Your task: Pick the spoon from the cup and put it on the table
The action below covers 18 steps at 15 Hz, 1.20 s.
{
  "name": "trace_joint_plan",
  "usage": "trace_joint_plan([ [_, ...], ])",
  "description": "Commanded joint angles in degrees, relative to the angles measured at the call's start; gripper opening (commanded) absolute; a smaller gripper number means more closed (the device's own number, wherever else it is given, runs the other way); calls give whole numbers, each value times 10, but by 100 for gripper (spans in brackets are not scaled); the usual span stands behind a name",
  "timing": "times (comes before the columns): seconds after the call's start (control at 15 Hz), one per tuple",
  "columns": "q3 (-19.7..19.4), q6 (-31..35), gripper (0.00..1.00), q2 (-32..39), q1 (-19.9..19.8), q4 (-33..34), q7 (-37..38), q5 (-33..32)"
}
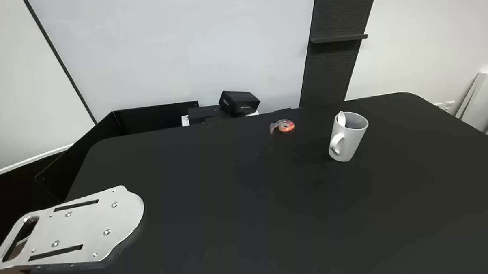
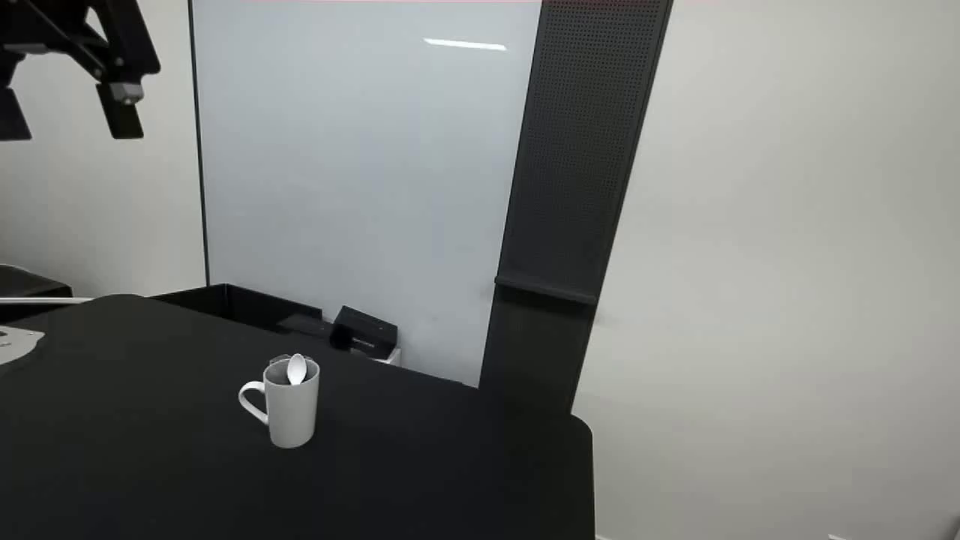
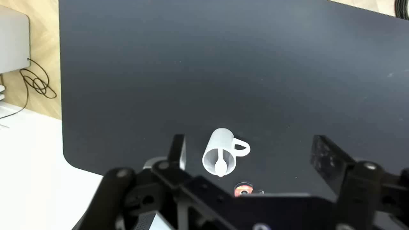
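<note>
The spoon (image 2: 297,369) is found inside the cup (image 2: 291,414), its bowl end rising just above the rim; the cup is stood upright on the table (image 2: 420,465). In the wrist view, the gripper (image 3: 250,150) is seen spread wide, and nothing is held in it. It can be judged that the approach is the step in hand, with no grasp made yet. Next, the gripper should be brought over the bowl end, lowered, and narrowed on it, without the rim being caught.

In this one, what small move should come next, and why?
Probably lower the open jaws toward the white spoon: they hang empty, high above the black table, and the spoon's bowl pokes past the rim of the white mug.
</note>
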Motion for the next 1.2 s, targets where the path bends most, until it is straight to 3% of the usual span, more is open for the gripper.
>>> trace_joint_plan([
  [0.0, -7, -1, 100, 1, 9, 1, 4, -4],
  [0.87, -7, 0, 100, 1, 9, 1, 4, -4],
  [1.13, -17, 9, 100, 46, -14, 27, 17, -26],
])
